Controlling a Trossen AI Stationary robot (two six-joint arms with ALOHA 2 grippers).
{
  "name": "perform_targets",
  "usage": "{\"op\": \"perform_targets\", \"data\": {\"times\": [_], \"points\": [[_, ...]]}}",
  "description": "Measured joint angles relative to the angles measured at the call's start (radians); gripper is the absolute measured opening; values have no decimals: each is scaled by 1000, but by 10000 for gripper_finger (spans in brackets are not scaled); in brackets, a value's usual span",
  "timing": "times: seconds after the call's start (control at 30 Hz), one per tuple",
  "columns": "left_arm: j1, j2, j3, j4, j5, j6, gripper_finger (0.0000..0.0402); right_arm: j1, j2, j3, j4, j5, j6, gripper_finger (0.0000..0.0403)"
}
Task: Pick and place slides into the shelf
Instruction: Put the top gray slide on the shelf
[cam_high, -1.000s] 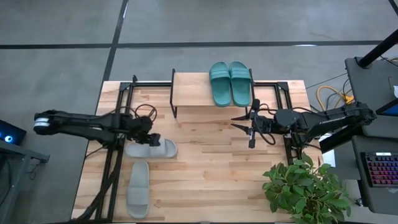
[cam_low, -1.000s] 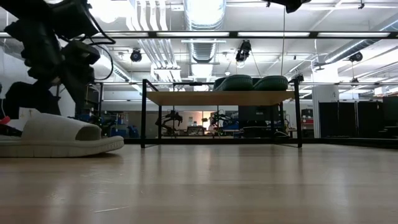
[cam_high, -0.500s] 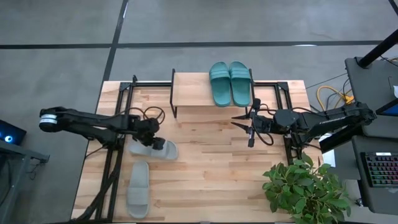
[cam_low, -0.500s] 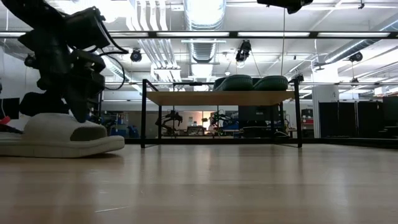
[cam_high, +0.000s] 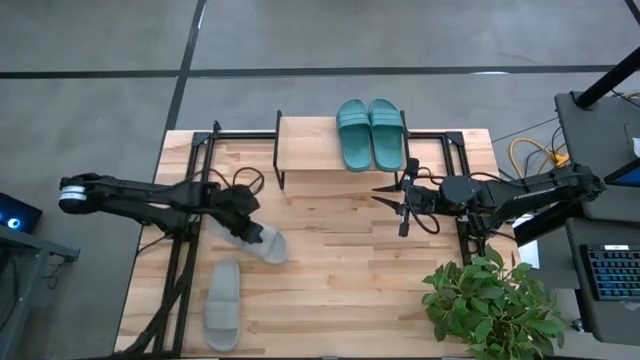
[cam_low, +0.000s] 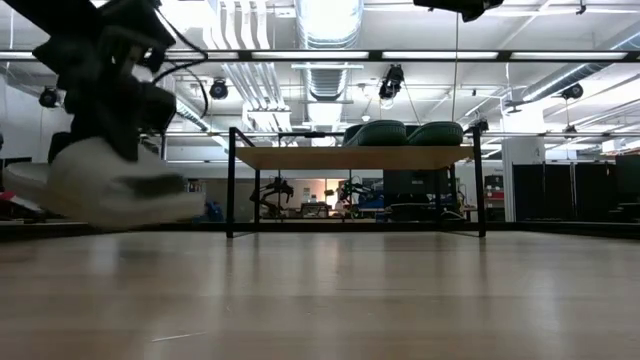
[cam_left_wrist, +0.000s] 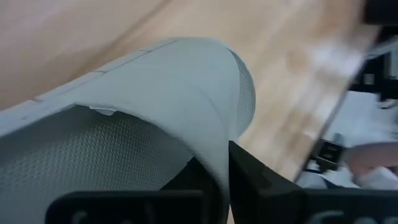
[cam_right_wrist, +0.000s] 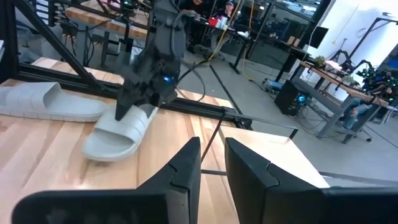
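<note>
Lifted since the earlier frame, one grey slide (cam_high: 248, 238) now hangs tilted above the tabletop (cam_high: 340, 270), my left pincer (cam_high: 238, 212) clamped on its strap. My right pincer (cam_high: 388, 199) waits spread open near the shelf (cam_high: 308, 152).

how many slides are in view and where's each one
4. Two teal slides sit side by side on the shelf. One grey slide is held off the table in the left gripper; the other grey slide lies on the table nearer the front edge.

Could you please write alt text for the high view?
The left hand grips a grey slide above the table; another grey slide lies nearby. Two teal slides sit on the shelf.
</note>
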Motion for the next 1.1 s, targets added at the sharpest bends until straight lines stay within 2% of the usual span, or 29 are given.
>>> {"op": "perform_targets", "data": {"times": [0.13, 0.3, 0.57, 0.9, 1.1], "points": [[0, -57, 37, 0, 19, -1, 2, 0, 7, 0, -2, -10, -5, 65], [0, -119, 99, 4, 6, 4, 1, 0, 40, -2, 19, -80, -86, 76], [0, -171, 167, 2, -34, 32, 1, 0, 126, -2, 150, -80, -186, 104], [1, -153, 174, 0, 20, 1, 0, 29, 258, 10, 241, -88, -564, 146], [1, -152, 175, 0, 28, 0, 0, 31, 337, 10, 366, -79, -668, 175]]}}
